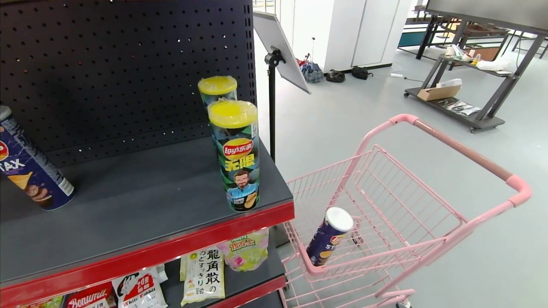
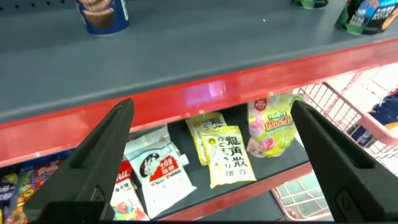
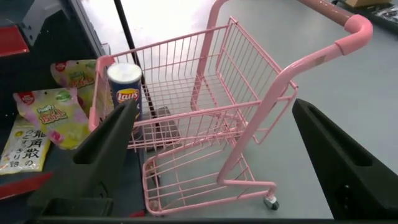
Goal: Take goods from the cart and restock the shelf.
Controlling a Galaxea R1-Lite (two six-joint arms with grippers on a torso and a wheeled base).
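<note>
A blue can (image 1: 329,241) leans in the cart (image 1: 462,150), in the corner nearest the shelf (image 1: 128,201). Two green cans (image 1: 237,158) stand on the shelf, with an upright dark blue can (image 1: 30,167). The left gripper (image 2: 211,107) and right gripper (image 3: 214,106) are wide open and empty.

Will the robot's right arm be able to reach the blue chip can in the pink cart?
Probably yes. The right tool is open, and the blue chip can leans in a corner of the pink cart, whose basket is open on top.
</note>
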